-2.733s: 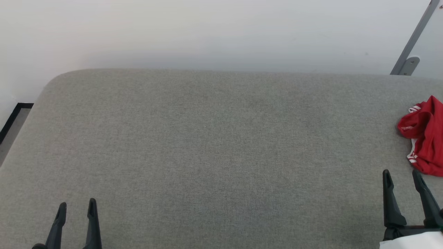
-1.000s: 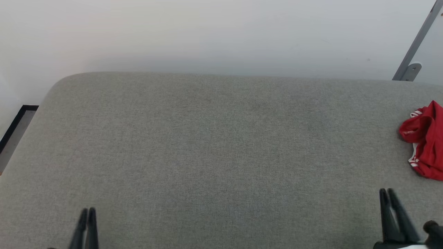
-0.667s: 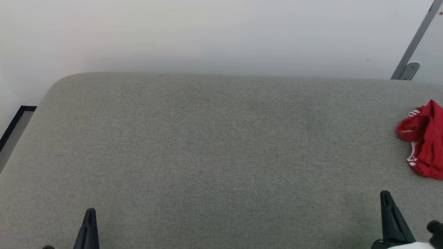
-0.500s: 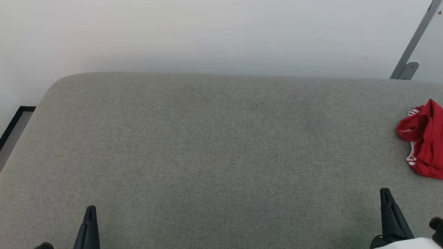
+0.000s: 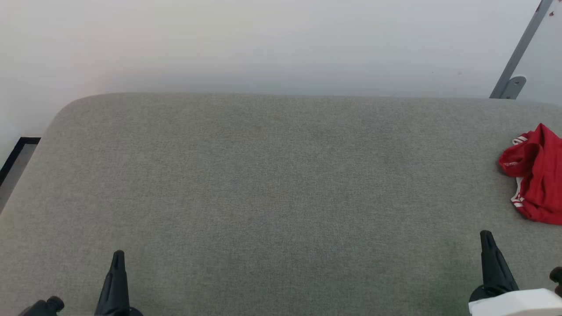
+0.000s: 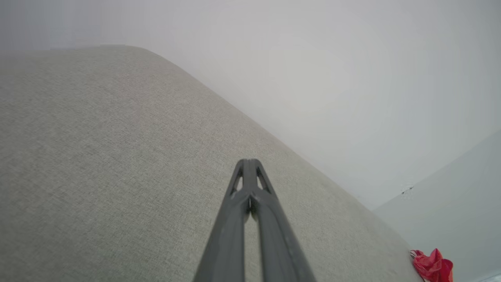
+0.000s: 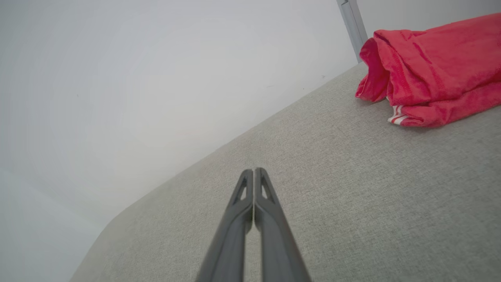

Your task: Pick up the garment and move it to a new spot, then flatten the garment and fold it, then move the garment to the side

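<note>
The garment (image 5: 536, 175) is a crumpled red heap with red-and-white striped trim, lying at the far right edge of the grey cushioned surface (image 5: 272, 184). The right wrist view shows the garment (image 7: 430, 70) bunched up at the upper right; in the left wrist view the garment (image 6: 433, 266) is a small red lump far off. My right gripper (image 5: 486, 239) is shut and empty, a short way in front and to the left of the heap. My left gripper (image 5: 117, 259) is shut and empty at the lower left, far from it. In each wrist view the left gripper (image 6: 249, 162) and the right gripper (image 7: 253, 172) have their fingers pressed together.
A pale wall (image 5: 263, 44) runs behind the cushioned surface. A grey metal strut with a bracket (image 5: 511, 70) leans at the upper right. Floor with a dark border strip (image 5: 15, 153) lies past the left edge.
Both grippers went from open to shut with nothing between the fingers. The head camera has shifted slightly; the garment has stayed in place.
</note>
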{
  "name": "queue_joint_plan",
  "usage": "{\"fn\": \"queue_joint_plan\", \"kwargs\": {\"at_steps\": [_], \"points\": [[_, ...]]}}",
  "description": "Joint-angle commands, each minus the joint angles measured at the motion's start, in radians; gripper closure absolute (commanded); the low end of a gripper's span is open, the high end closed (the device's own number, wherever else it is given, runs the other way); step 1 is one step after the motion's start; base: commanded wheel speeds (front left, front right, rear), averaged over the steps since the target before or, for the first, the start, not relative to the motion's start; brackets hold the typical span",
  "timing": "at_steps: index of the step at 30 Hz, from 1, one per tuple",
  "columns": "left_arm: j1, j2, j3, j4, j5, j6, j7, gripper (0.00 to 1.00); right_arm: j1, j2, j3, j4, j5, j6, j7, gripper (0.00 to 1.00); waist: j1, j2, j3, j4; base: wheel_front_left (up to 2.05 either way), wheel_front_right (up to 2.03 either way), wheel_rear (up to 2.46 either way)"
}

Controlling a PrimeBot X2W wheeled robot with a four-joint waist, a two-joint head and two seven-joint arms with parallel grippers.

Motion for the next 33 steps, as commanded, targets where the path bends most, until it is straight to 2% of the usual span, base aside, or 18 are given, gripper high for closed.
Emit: {"fn": "queue_joint_plan", "kwargs": {"at_steps": [1, 33], "points": [[-0.029, 0.008, 0.002, -0.007, -0.034, -0.001, 0.008, 1.0, -0.027, 0.0, -0.003, -0.007, 0.032, 0.0, 0.008, 1.0, 0.0, -0.0001, 0.0, -0.001, 0.0, 0.0, 0.0], [-0.134, -0.004, 0.002, 0.066, -0.407, -0.003, 0.107, 1.0, -0.108, 0.018, -0.007, 0.041, 0.406, 0.0, 0.113, 1.0, 0.0, -0.0001, 0.001, -0.027, 0.0, 0.0, 0.0]]}}
